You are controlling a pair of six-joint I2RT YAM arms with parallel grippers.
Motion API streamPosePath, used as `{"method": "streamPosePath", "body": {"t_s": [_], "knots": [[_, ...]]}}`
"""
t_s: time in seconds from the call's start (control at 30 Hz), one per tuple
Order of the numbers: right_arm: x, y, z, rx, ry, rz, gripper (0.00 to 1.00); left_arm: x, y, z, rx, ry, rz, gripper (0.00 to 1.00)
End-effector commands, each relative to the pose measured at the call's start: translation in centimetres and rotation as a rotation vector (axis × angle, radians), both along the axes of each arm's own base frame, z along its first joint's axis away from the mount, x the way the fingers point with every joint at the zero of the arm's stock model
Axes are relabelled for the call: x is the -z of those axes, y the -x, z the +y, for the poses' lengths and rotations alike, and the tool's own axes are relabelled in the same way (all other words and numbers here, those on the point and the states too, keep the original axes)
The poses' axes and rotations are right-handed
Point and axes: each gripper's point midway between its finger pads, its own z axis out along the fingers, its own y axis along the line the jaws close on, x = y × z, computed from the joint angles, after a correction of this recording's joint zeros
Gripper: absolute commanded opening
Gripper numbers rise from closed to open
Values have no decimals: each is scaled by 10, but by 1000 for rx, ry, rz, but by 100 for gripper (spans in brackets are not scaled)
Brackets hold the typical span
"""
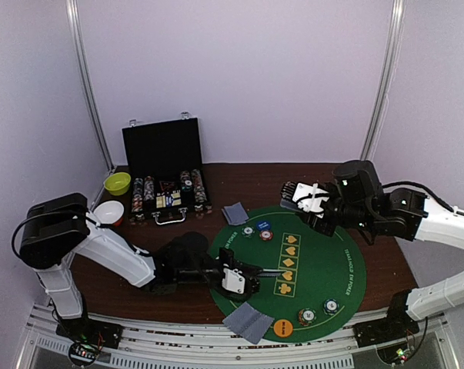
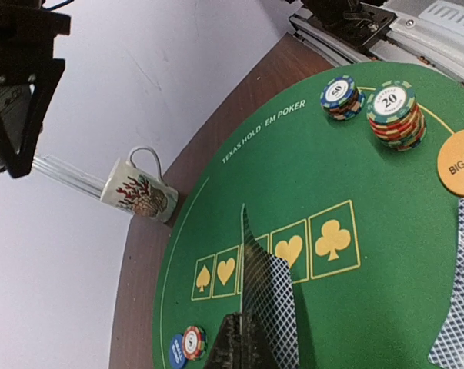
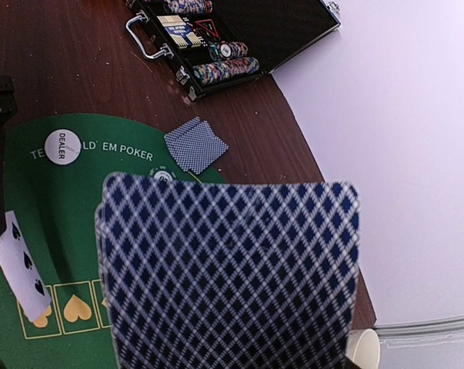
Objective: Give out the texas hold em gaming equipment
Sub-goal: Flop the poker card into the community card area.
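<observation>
Here the left gripper is narrowed onto a single card, pinching it by one end over the row of printed suit boxes in the middle of the green mat. In the right wrist view its white face shows black spades; whether it touches the felt cannot be told. The right gripper is clamped on the deck, raised over the mat's far-right part, and the blue diamond backs fill that arm's own camera. The mat covers the right half of the worktop, its rim reaching the near edge. 2 face-down cards lie on bare wood just beyond the mat's far-left rim, and 2 more sit at its near-left rim, just beside the orange disc. Right of that disc, 2 chip stacks stand close together near the near edge. A few loose chips rest inside the far-left rim. The white dealer disc lies on the mat's printed lettering, close to the left gripper. The black case stands open at the far edge, left of centre, with rows of chips inside. A printed mug stands upright on the wood off the mat's rim, toward the right edge.
</observation>
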Motion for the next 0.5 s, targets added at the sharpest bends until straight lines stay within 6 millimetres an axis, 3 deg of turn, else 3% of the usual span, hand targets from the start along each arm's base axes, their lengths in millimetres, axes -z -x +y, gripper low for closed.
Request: {"method": "streamPosePath", "body": {"t_s": [0.0,0.17,0.47], "knots": [[-5,-2,-5,23,-17,-6,44,-23,4,-28,72,109,-191,0],[-4,-2,-3,23,-20,-2,44,4,20,-42,132,42,-218,0],[-4,-2,-3,18,-22,0,44,42,47,-39,200,-80,-109,0]]}}
